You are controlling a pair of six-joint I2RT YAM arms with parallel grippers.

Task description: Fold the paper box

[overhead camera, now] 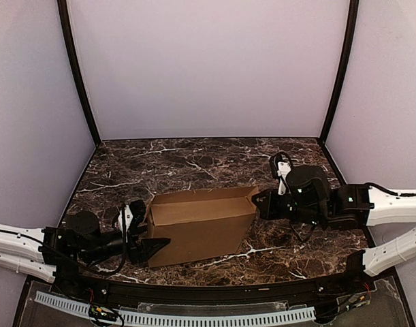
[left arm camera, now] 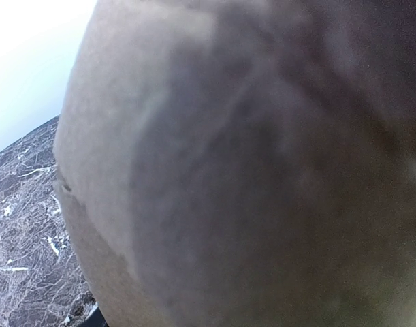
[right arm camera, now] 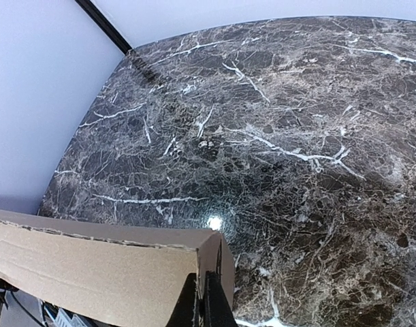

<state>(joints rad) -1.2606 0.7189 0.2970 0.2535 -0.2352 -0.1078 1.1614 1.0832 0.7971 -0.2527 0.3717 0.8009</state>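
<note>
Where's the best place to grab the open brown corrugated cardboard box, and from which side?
On the brown corrugated cardboard box, probably pinch the top edge of the long rear wall, coming down from above. It stands open-topped, so one finger fits inside and one outside that thin upright wall. The left gripper and right gripper crowd both ends.

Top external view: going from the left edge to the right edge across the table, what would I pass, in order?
Left arm → left gripper → paper box → right gripper → right arm.
</note>
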